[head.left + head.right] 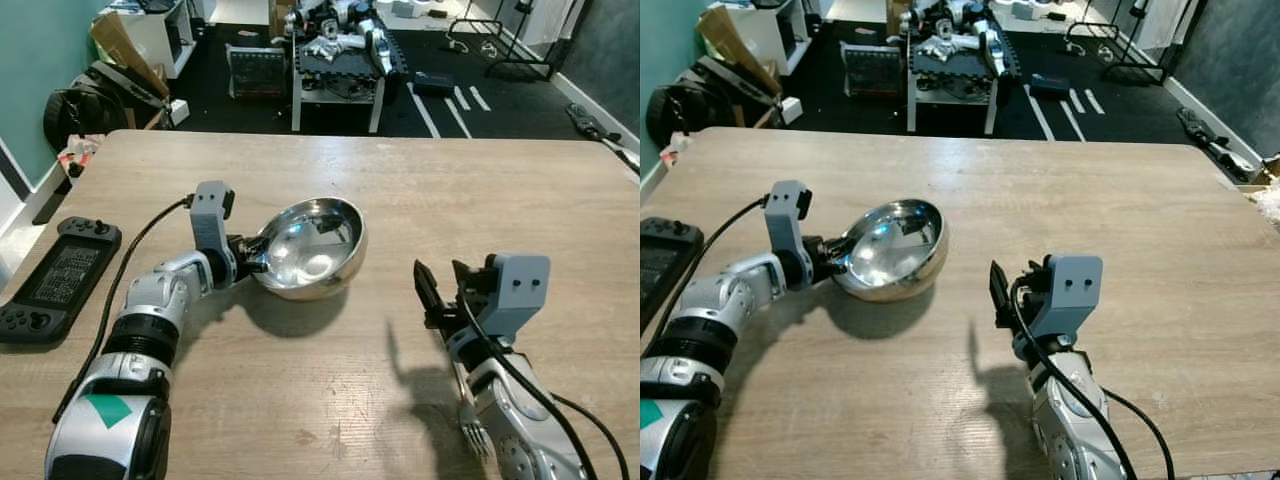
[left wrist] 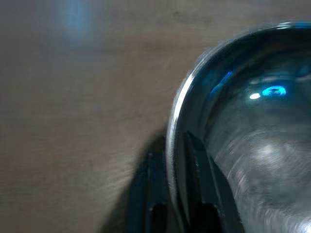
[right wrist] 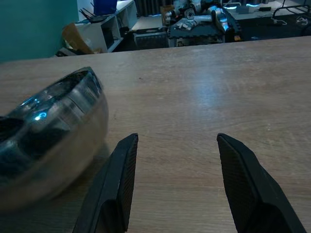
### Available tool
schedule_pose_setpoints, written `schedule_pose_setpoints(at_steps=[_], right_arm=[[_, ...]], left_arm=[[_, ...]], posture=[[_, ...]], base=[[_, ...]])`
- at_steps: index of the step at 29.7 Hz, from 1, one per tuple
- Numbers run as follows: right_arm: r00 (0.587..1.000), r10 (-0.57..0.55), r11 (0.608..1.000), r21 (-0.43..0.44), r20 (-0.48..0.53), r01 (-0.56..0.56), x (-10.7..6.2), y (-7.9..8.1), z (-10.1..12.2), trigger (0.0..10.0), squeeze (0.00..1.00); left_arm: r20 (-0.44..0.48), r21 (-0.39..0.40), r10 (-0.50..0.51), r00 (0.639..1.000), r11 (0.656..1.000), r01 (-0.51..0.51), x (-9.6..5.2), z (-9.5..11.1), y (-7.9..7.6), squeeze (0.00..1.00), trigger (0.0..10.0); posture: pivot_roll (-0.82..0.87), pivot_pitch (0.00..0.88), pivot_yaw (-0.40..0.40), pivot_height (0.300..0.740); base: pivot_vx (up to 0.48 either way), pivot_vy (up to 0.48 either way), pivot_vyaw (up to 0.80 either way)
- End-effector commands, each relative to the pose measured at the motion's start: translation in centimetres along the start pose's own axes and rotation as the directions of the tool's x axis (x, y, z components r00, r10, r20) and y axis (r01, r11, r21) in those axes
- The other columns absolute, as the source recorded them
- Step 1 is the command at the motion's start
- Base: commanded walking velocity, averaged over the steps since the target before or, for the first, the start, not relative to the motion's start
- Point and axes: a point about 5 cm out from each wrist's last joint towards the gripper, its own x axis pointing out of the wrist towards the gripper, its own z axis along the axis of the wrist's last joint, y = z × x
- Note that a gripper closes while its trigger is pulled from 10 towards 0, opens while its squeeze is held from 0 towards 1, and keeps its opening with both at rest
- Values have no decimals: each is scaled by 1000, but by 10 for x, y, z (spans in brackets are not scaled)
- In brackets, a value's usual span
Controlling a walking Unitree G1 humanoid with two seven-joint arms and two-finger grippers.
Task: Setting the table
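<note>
The left gripper [image 1: 250, 254] is pinching the rim of the steel bowl [image 1: 310, 245], 1 finger inside and 1 outside, tipping it up off the wooden table [image 1: 480, 200] a little left of the middle. This looks like the lifting step: the bowl next needs raising, then handing to the right gripper. The right gripper [image 3: 175, 184] hovers near the front edge with its 2 fingers spread and nothing between them. A fork [image 1: 472, 425] lies by that arm, and a game controller [image 1: 60, 272] sits at the left edge. Beyond the far edge, a dark floor with a cluttered low bench [image 1: 340, 60].
</note>
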Motion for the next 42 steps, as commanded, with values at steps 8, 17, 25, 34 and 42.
schedule_pose_setpoints(at_steps=[8, 17, 25, 34, 42], right_arm=[[998, -66, 956, 288, 22, 57, 2, -8, 8, 10000, 0], [995, -1, 804, 592, 98, -57, 2, -9, 23, 10000, 0], [965, 239, 810, 527, 103, -257, -8, 24, 22, 10000, 0], [969, 240, 848, 472, 61, -240, -7, 21, 21, 10000, 0], [976, 185, 862, 459, 111, -215, -6, 10, 29, 10000, 0]], left_arm=[[343, 452, 55, 938, 865, -216, -12, 44, -24, 0, 10000], [539, 619, 9, 843, 674, -403, -24, 61, -35, 0, 10000], [585, 673, -209, 784, 665, -325, -25, 68, -79, 0, 10000], [634, 632, -302, 712, 733, -252, -30, 79, -108, 0, 10000], [594, 709, -285, 752, 628, -323, -25, 68, -102, 0, 10000]], posture=[[36, 179, 66, 740], [28, 166, 63, 740], [22, 156, 66, 740], [21, 154, 69, 740], [25, 156, 74, 740]], base=[[0, 0, 0], [0, 0, 0], [0, 0, 0], [0, 0, 0], [0, 0, 0]])
